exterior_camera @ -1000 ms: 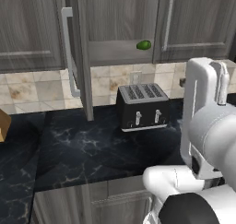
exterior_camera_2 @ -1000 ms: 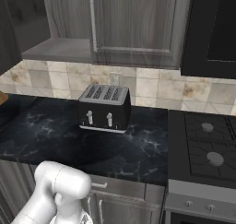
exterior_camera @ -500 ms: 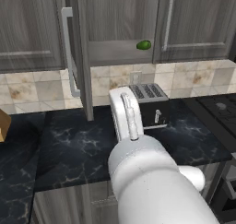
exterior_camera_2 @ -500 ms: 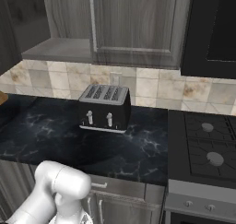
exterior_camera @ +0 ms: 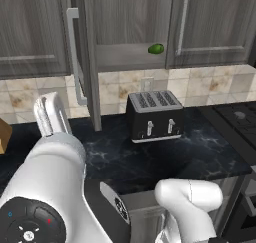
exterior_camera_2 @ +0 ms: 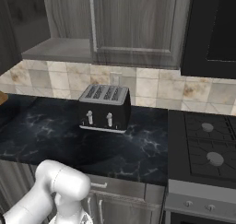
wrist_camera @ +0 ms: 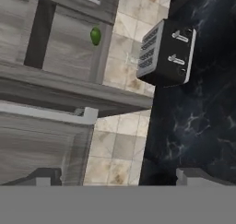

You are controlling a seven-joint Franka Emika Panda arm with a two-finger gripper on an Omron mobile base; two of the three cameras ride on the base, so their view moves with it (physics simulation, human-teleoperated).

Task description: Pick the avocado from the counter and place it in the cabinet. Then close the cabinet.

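One avocado (exterior_camera: 156,48) on the cabinet (exterior_camera: 131,57) shelf; one toaster (exterior_camera: 153,116) below.

**Kitchen surroundings around the worktop**

Across the middle of your left base view runs a backsplash (exterior_camera: 215,84) of beige and tan mottled tiles, with a pale wall outlet (exterior_camera: 147,83) set in it just above the black four-slot toaster (exterior_camera: 154,116). At the right edge of your right base view you see a black stove (exterior_camera_2: 206,149) with round burners. Above it, upper right, hangs a dark glossy appliance (exterior_camera_2: 213,29). Grey wood drawer fronts (exterior_camera_2: 122,200) line the bottom.
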